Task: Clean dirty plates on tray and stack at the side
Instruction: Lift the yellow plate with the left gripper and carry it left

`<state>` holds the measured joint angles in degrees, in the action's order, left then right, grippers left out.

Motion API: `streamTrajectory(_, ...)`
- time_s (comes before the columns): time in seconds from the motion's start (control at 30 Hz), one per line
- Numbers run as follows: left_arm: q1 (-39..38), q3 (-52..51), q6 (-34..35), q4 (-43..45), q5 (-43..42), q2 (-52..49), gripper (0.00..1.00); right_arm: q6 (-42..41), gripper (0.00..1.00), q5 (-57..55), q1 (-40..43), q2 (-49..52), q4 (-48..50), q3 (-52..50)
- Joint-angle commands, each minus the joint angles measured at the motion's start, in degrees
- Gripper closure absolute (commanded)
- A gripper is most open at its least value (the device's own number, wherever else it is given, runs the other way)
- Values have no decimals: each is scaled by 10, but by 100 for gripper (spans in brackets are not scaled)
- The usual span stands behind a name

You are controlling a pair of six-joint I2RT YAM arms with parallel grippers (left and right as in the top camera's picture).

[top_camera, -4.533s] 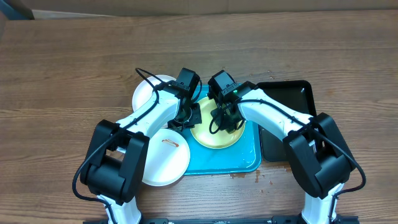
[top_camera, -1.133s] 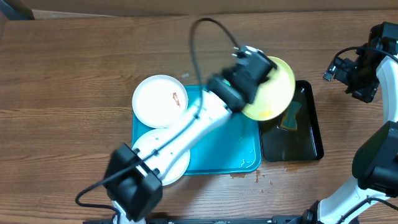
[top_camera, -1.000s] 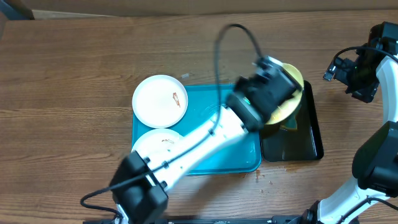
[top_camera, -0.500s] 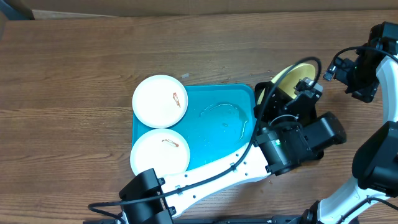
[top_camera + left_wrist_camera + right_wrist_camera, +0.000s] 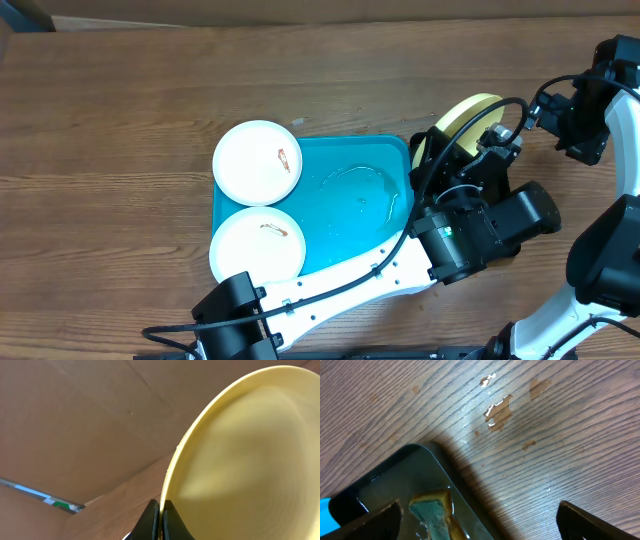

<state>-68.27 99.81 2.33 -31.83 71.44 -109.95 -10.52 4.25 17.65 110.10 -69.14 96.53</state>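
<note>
The wooden surface point(image 5: 120, 100) carried the turquoise tray point(image 5: 360, 205), whose bare floor was wet with a glossy streak. A narrow black tray point(image 5: 395, 480) sat just to its right, mostly hidden from overhead by the left arm. The rear white plate point(image 5: 257, 162) and the front white plate point(image 5: 257, 247) lay flat at the turquoise tray's left edge, overhanging it. Each bore a small brown-red smear. The pale yellow plate point(image 5: 462, 112) stood nearly on edge off the turquoise tray, over the black tray's far end. Whether it touched anything below could not be told, since the arm covered it. The left end effector point(image 5: 160, 515) was pressed together, pinching that plate's rim, and the plate's visible face looked smooth and evenly pale. The right end effector point(image 5: 480, 527) was spread wide and held nothing, above the surface near the black tray's corner. A sponge point(image 5: 432, 515) lay in the black tray.
</note>
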Motion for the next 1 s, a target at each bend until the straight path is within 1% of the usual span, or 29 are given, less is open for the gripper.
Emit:
streamTrajectory(0.0,3,12,-6,5,23,5,96,-4,0,-2,2,-8,1,2)
streamTrajectory(0.03,6,12,-4,7,23,5,96,-4,0,-2,2,-8,1,2)
streamTrajectory(0.1,13,12,42,8,9,5,96,-4,0,-2,2,-8,1,2)
streamTrajectory(0.13,14,12,58,2,-21,5,96,-4,0,-2,2,-8,1,2)
streamTrajectory(0.17,14,12,58,-4,-50,5,96,-4,0,-1,2,-8,1,2)
streamTrajectory(0.2,14,12,58,-8,-53,5,96,-4,0,-1,2,-8,1,2)
streamTrajectory(0.27,21,12,60,-11,-21,5,96,-4,0,-2,2,-8,1,2)
streamTrajectory(0.3,30,12,72,-12,-23,6,96,-4,0,-2,2,-8,1,2)
streamTrajectory(0.33,38,12,90,-16,-47,6,96,-4,0,-1,2,-8,1,2)
streamTrajectory(0.47,85,12,102,-51,-259,6,96,-4,0,-2,2,-8,1,2)
streamTrajectory(0.6,169,12,163,-87,-458,8,96,-4,0,-2,2,-8,1,2)
streamTrajectory(0.73,304,14,180,-104,-718,15,96,-4,0,-2,2,-8,1,2)
streamTrajectory(0.77,331,14,181,-108,-756,15,96,-4,0,-2,2,-8,1,2)
streamTrajectory(0.8,403,14,185,-120,-838,15,96,-4,0,-2,2,-8,1,2)
streamTrajectory(0.87,491,14,188,-141,-893,15,96,-4,0,-2,2,-8,1,2)
streamTrajectory(0.97,612,13,187,-177,-930,15,96,-4,0,-2,2,-8,1,2)
